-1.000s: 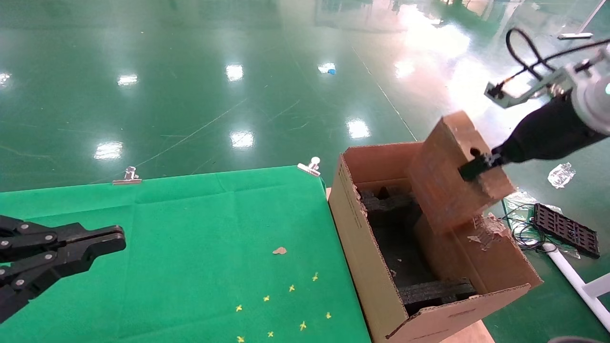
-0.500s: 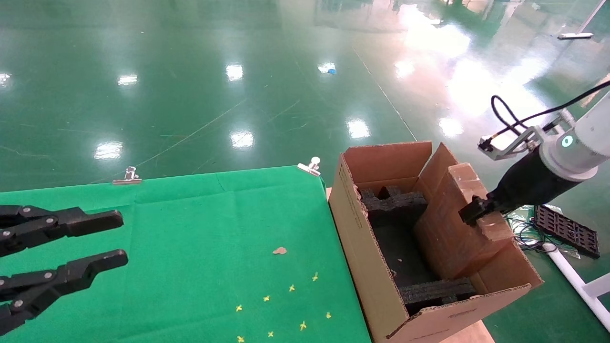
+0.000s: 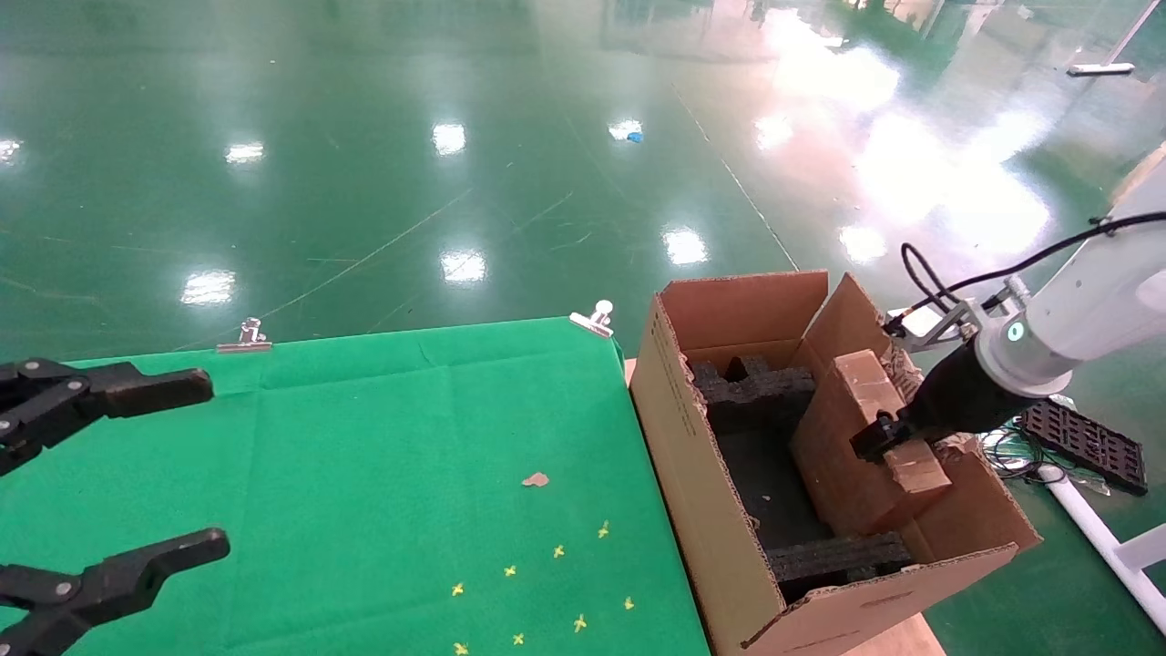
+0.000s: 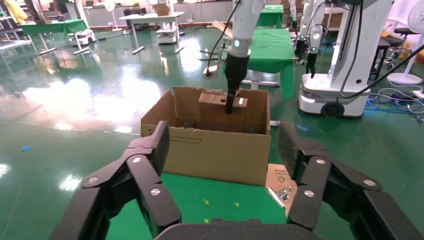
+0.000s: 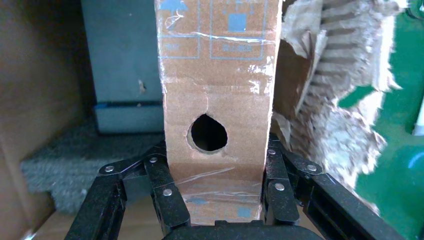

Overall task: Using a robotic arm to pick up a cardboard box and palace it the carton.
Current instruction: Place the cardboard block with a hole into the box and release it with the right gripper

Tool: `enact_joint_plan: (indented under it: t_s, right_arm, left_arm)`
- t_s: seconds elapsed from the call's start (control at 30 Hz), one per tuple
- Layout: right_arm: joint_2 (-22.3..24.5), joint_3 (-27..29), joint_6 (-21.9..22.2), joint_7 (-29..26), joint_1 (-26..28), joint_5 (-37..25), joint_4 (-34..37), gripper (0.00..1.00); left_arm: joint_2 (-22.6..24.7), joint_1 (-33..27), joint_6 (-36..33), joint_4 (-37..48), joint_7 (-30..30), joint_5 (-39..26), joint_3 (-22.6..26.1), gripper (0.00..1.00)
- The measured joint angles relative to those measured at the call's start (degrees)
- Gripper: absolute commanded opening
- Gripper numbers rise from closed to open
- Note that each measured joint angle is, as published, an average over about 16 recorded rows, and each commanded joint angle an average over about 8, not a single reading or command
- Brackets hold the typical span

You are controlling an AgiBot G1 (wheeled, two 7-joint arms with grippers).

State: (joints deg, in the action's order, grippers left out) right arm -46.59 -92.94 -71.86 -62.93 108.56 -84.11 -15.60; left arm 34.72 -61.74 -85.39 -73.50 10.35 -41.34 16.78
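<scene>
The robotic arm, my right one [image 3: 1075, 319], reaches into the open carton [image 3: 679, 456] right of the table. Its gripper [image 3: 882, 439] is shut on the thin side of the small cardboard box [image 3: 843, 446], just below the round hole [image 5: 207, 133]. The box stands tilted inside the carton, against its right wall, between black foam inserts [image 3: 756, 387]. In the right wrist view the fingers [image 5: 162, 182] clamp both faces of the box [image 5: 215, 70]; the torn flap [image 5: 335, 95] is beside it. My left gripper [image 3: 214, 463] is open and empty over the green cloth.
The table has a green cloth [image 3: 364, 428] held by metal clips [image 3: 594, 319], with a cardboard scrap [image 3: 535, 479] and yellow marks. On the floor right of the carton lie a black tray [image 3: 1082, 439], cables and a white pole [image 3: 1102, 538].
The right arm has lowered the cardboard box from above the carton down into it. My left gripper has opened wide.
</scene>
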Motion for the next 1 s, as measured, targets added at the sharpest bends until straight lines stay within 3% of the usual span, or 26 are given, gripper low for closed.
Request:
enact_joint_plan:
  t_s: [0.4, 0.67, 1.0]
  right_arm:
    - [-2.98, 1.95, 6.34, 2.02, -7.27, 3.38, 6.5, 0.02]
    - [-4.35, 2.7, 8.03, 3.58, -8.69, 4.51, 9.24, 1.0]
    - [-5.53, 2.67, 7.83, 4.99, -7.96, 4.38, 11.61, 1.0]
  left_arm:
    - [-0.02, -0.01, 0.02, 0.0, -0.02, 0.03, 0.04, 1.0]
    - [-0.03, -0.01, 0.03, 0.0, -0.03, 0.05, 0.07, 1.0]
    - [-0.04, -0.02, 0.04, 0.0, -0.05, 0.07, 0.1, 1.0]
